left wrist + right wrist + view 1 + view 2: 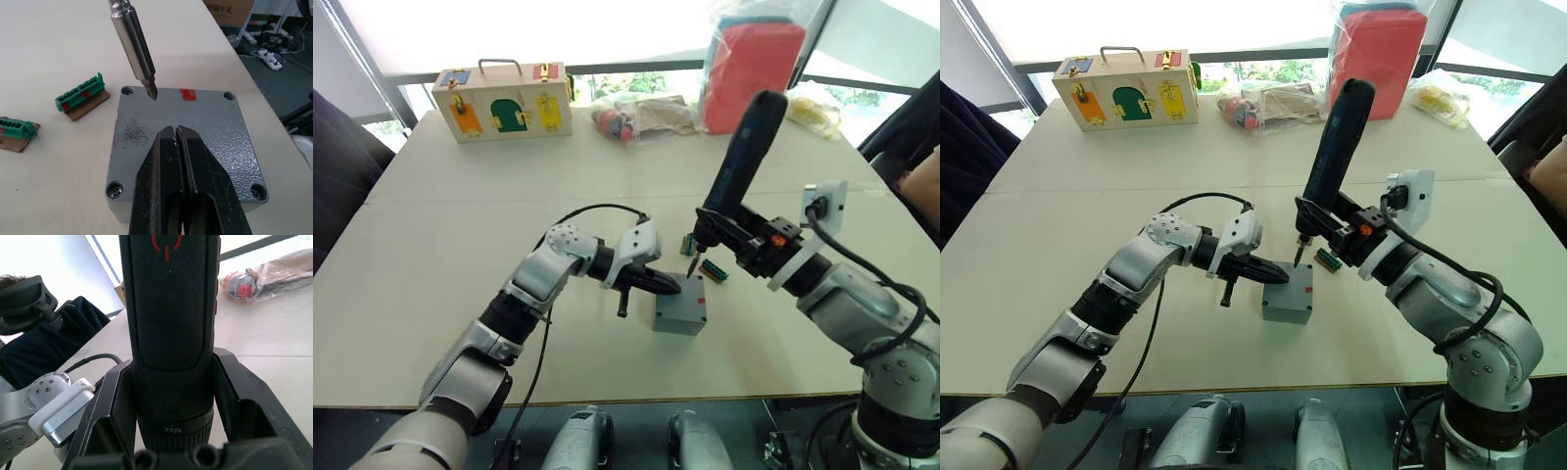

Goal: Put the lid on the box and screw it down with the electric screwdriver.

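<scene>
While the lid (186,142) already sits on the box (679,315), near the middle of the desk (460,235), we judge the screwing partly done: one corner shows a screw. Our left pincer (176,134) presses it, fingers together. Our right pincer (171,396) clamps the electric screwdriver (736,166), bit above a corner hole.

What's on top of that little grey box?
The lid sits on the box, a red mark by one edge. The left gripper, jaws shut, presses on it. The screwdriver bit hovers near a corner hole. The box's inside is covered.
</scene>
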Robot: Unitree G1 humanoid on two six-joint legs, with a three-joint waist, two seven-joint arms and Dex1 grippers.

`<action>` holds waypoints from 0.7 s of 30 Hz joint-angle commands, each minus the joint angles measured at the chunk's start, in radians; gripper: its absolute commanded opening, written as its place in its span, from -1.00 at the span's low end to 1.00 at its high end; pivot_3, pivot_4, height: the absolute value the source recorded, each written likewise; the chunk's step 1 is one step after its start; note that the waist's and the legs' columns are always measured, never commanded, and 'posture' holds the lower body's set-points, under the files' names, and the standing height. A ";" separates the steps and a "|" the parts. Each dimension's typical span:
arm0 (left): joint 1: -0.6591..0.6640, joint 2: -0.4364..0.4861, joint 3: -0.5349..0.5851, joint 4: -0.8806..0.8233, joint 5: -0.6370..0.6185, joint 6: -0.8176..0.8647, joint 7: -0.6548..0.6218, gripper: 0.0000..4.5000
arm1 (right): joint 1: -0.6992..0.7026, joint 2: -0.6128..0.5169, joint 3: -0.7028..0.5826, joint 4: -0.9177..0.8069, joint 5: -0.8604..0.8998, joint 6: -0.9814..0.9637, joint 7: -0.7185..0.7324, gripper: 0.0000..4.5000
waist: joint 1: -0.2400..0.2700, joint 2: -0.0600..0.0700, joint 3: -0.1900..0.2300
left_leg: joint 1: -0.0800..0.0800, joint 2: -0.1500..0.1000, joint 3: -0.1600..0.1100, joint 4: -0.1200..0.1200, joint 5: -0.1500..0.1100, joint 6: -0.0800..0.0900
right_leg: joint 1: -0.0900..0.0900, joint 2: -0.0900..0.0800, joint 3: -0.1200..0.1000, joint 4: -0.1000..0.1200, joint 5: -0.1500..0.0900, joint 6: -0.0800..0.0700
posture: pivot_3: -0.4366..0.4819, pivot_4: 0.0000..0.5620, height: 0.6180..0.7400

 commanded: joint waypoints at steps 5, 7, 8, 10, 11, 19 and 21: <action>0.005 -0.009 -0.011 0.004 0.031 -0.013 0.006 -1.00 | 0.053 -0.006 0.037 -0.046 -0.106 -0.118 0.022 -0.23 | 0.000 0.000 0.000 | 0.001 0.000 0.000 0.000 0.000 0.000 | 0.000 0.000 0.000 0.000 0.000 0.000 | -0.05 -0.47 1.00; 0.005 -0.009 -0.012 0.005 0.032 -0.013 0.003 -1.00 | 0.059 -0.004 0.050 -0.043 -0.129 -0.135 0.021 -0.23 | 0.000 0.000 0.000 | 0.001 0.000 0.000 0.000 0.000 0.000 | 0.000 0.000 0.000 0.000 0.000 0.000 | -0.05 -0.47 1.00; 0.006 -0.009 -0.013 0.006 0.033 -0.013 0.002 -1.00 | 0.061 -0.005 0.056 -0.040 -0.139 -0.144 0.021 -0.23 | 0.000 0.000 0.000 | 0.001 0.000 0.000 0.000 0.000 0.000 | 0.000 0.000 0.000 0.000 0.000 0.000 | -0.05 -0.47 1.00; 0.007 -0.009 -0.016 0.005 0.035 -0.014 0.001 -1.00 | 0.063 -0.004 0.064 -0.035 -0.155 -0.159 0.022 -0.23 | 0.000 0.000 0.000 | 0.001 0.000 0.000 0.000 0.000 0.000 | 0.000 0.000 0.000 0.000 0.000 0.000 | -0.05 -0.47 1.00; 0.008 -0.010 -0.017 0.003 0.035 -0.011 0.002 -1.00 | 0.063 -0.003 0.066 -0.028 -0.170 -0.169 0.020 -0.23 | 0.000 0.000 0.000 | 0.001 0.000 0.000 0.000 0.000 0.000 | 0.000 0.000 0.000 0.000 0.000 0.000 | -0.05 -0.47 1.00; 0.013 -0.013 -0.025 -0.005 0.040 -0.004 0.002 -1.00 | 0.086 -0.021 0.066 -0.008 -0.220 -0.193 0.036 -0.23 | 0.001 0.000 -0.001 | 0.002 0.000 0.000 0.000 0.000 0.000 | 0.001 0.000 0.000 0.000 0.000 0.000 | -0.05 -0.47 1.00; 0.017 -0.014 -0.027 -0.010 0.041 -0.002 0.001 -1.00 | 0.095 -0.026 0.060 -0.005 -0.227 -0.199 0.041 -0.23 | 0.001 0.000 -0.001 | 0.002 0.000 0.000 0.000 0.000 0.000 | 0.002 0.000 0.000 0.000 0.000 0.000 | -0.05 -0.47 1.00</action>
